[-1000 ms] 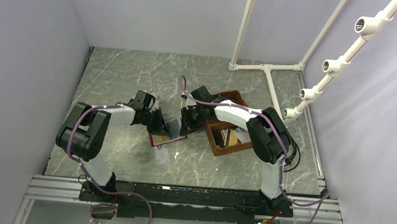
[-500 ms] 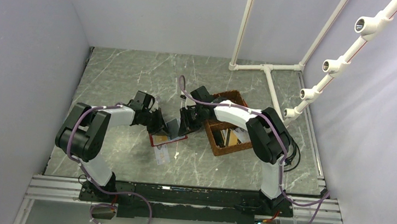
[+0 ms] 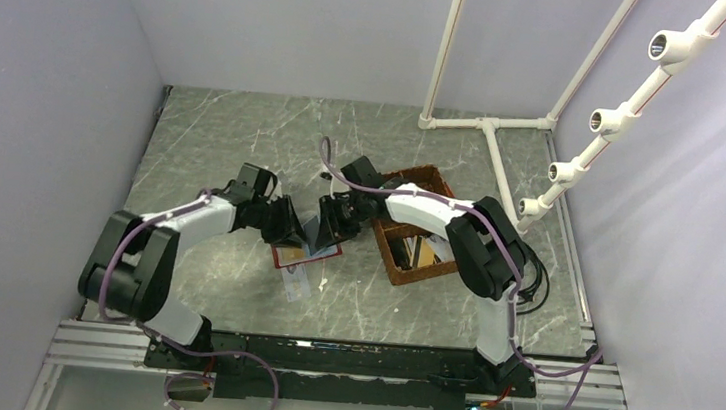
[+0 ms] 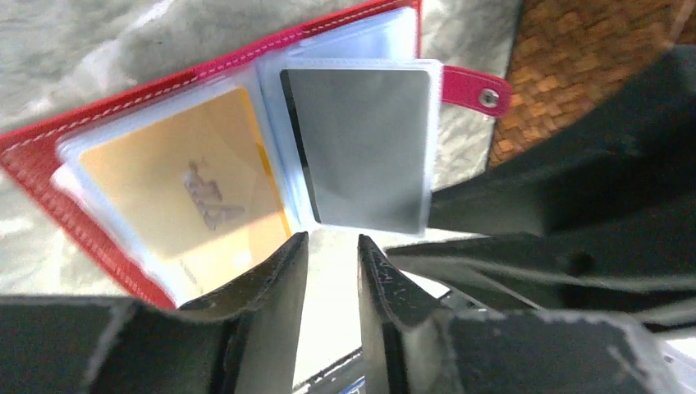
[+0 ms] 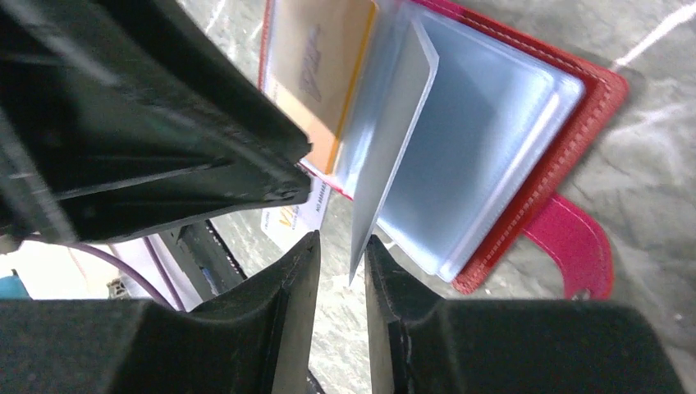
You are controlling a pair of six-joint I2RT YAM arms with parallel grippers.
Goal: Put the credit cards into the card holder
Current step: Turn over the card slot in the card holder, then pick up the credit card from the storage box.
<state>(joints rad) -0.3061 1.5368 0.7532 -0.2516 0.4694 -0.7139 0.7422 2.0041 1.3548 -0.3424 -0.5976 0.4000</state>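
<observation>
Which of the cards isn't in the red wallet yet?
The white card lying on the table just in front of the open card holder; the orange card already sits in a sleeve.
</observation>
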